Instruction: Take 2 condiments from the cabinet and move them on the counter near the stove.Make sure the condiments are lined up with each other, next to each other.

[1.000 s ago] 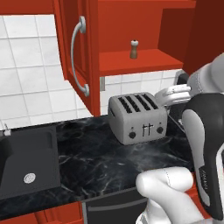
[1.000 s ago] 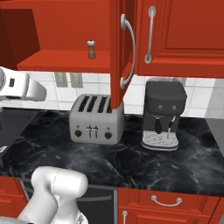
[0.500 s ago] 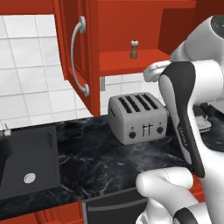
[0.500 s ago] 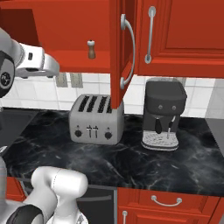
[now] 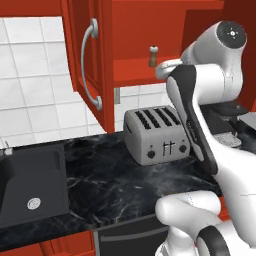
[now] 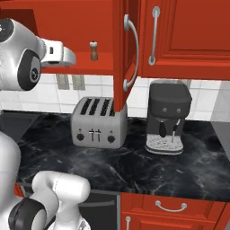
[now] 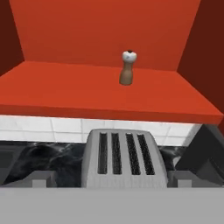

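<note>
Small brown wooden mill [image 7: 127, 68] with pale grey top, upright on the red inner shelf [image 7: 65, 89] of the open cabinet [image 5: 165, 35], above the black table [image 6: 134, 166].

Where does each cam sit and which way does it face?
Left base view: behind the arm's left, looking forward-down at toaster, sink and open cabinet; arm rises at right.
Right base view: behind the arm's right, same counter plus coffee machine; arm at left.
Hand view: on the hand, facing the shelf's mill.
All share the toaster and mill.
</note>
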